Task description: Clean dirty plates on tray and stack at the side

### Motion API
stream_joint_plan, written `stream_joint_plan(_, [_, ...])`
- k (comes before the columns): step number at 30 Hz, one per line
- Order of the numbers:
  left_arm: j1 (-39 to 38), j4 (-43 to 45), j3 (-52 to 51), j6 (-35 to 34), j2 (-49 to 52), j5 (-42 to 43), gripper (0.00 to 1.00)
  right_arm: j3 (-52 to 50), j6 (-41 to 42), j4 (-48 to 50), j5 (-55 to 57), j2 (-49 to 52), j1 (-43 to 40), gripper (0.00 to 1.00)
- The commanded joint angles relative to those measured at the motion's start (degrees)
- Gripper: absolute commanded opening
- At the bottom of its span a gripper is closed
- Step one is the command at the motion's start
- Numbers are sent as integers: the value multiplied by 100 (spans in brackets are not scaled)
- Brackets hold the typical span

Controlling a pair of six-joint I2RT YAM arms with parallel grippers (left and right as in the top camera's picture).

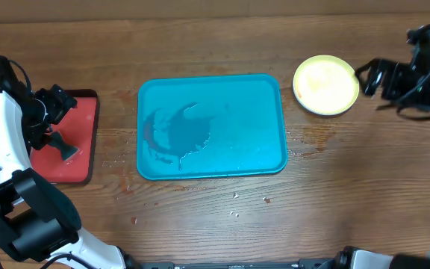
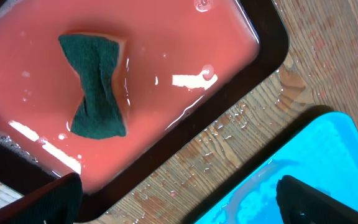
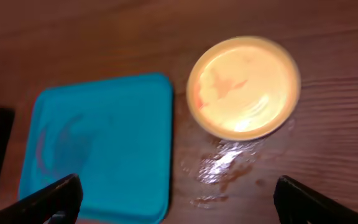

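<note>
The right gripper (image 3: 179,198) and left gripper (image 2: 180,200) both show jaws apart, empty; the yellow-green plate (image 1: 326,84), on the table (image 1: 200,45) at 2 o'clock of the tray (image 1: 260,104), is judged light, stiff and wet-slick: pinch its rim.

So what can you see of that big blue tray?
The tray is a teal-blue rectangle with rounded corners and a raised rim, plastic by its look. It lies flat on the table, holding no plates. Its floor is wet, with a reddish smear and pooled water. Only the table touches it; the yellow plate sits apart, past one corner.
</note>
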Motion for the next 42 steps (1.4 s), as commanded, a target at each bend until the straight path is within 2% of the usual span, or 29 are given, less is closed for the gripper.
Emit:
stream_joint_plan(1, [-24, -13, 70, 24, -52, 59, 100, -778, -365, 181, -651, -557, 291, 100])
stream_joint_plan(10, [-22, -13, 70, 24, -52, 59, 100, -1038, -323, -437, -844, -811, 393, 100])
stream_joint_plan(20, [-22, -13, 70, 24, -52, 59, 100, -1038, -328, -426, -841, -811, 393, 100])
stream_joint_plan(25, [-22, -13, 70, 24, -52, 59, 100, -1261, -363, -170, -431, -737, 393, 100])
stream_joint_plan(28, [-22, -13, 70, 24, -52, 59, 100, -1773, -341, 374, -442, -872, 393, 100])
stream_joint_plan(32, [-22, -13, 70, 24, -52, 59, 100, -3244, 74, 2000, -726, -1698, 396, 100])
stream_joint_plan(36, [-22, -13, 70, 24, -52, 59, 100, -4599, 765, 3637, -726, -2780, 396, 100])
stream_joint_plan(40, [-24, -13, 70, 24, -52, 59, 100, -5847, 1054, 5066, -726, -4054, 396, 100])
stream_joint_plan(42, [-22, -13, 70, 24, -52, 59, 100, -6251, 1152, 5477, -721, -4538, 396, 100])
